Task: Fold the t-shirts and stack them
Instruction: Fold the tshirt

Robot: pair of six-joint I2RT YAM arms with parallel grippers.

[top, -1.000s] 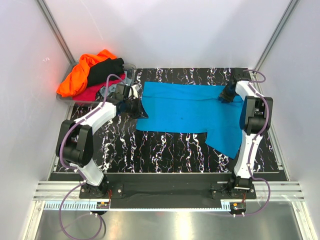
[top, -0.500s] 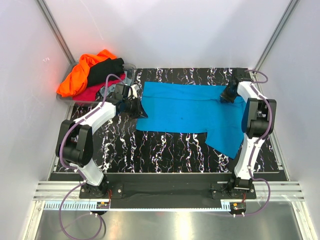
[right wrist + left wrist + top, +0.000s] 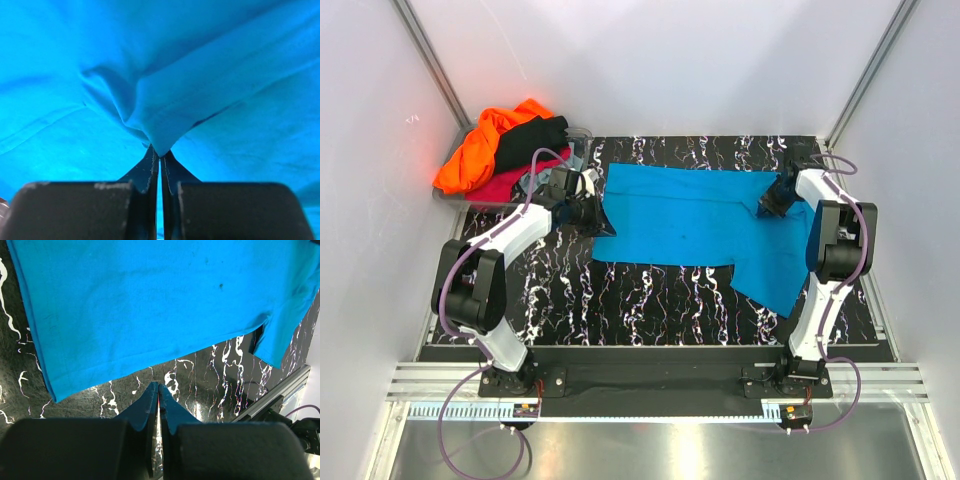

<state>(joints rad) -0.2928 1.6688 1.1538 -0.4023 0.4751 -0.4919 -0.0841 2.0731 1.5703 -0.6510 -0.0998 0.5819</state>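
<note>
A turquoise t-shirt (image 3: pixel 690 215) lies spread flat on the black marbled table (image 3: pixel 620 300), one sleeve reaching toward the near right. My right gripper (image 3: pixel 775 197) sits on its far right part, shut on a pinched-up fold of the blue cloth (image 3: pixel 160 125); its tips (image 3: pixel 160 154) disappear under that fold. My left gripper (image 3: pixel 592 213) is at the shirt's left edge. In the left wrist view it (image 3: pixel 158 386) is shut with nothing between the fingers, just short of the shirt's hem (image 3: pixel 150 305). Orange (image 3: pixel 480 150), black (image 3: pixel 530 138) and crimson (image 3: pixel 500 188) t-shirts are heaped at the back left.
The heap of shirts rests in a clear plastic bin (image 3: pixel 582 135) at the table's back left corner. White walls close in on both sides and the back. An aluminium rail (image 3: pixel 650 385) runs along the near edge by the arm bases.
My right gripper has shut on the turquoise cloth and shifted slightly nearer, bunching a fold. The left arm has stayed where it was.
</note>
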